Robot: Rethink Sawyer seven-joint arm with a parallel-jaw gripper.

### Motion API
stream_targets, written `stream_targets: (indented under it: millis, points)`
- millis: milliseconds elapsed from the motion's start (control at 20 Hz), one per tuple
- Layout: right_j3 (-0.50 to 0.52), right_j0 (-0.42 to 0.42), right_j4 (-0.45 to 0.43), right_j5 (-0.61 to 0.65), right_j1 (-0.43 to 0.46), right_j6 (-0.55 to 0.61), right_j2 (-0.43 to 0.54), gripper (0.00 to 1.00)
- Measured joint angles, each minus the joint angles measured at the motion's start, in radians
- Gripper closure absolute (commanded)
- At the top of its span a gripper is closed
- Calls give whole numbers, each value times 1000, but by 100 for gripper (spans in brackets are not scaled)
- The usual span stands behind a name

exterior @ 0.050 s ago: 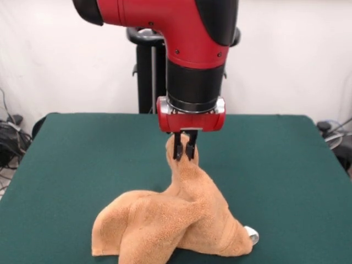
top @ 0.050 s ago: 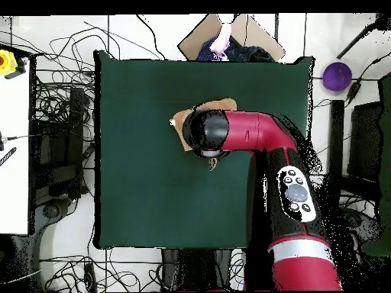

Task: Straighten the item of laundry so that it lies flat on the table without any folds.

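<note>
The fingers point(exterior @ 0.050 s ago: 184, 149) are pinching a peak of the towel point(exterior @ 0.050 s ago: 170, 223) and hold it up above the green worktop point(exterior @ 0.050 s ago: 82, 159). The rest of the towel hangs down in folds and lies bunched at the 6 o'clock side of the front view. In the overhead view the arm point(top @ 0.050 s ago: 252, 133) covers most of the towel.

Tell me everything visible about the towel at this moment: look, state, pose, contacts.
The towel is orange-tan terry cloth, looped and soft-looking. It is not flat: the gripper is shut on a pinched peak of it, lifting that part into a tent, while the rest trails down in thick crumpled folds resting on the green table near its front edge. A small white-grey bit shows at its lower right corner. In the overhead view the arm covers most of it; only tan edges show.
</note>
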Motion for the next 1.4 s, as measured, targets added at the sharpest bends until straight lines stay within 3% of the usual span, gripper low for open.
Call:
stream_targets:
  millis: [850, 1400]
  points:
    - [12, 2, 0, -29, 27, 0, -5, 100]
    - [91, 2, 0, -162, 23, 0, -11, 100]
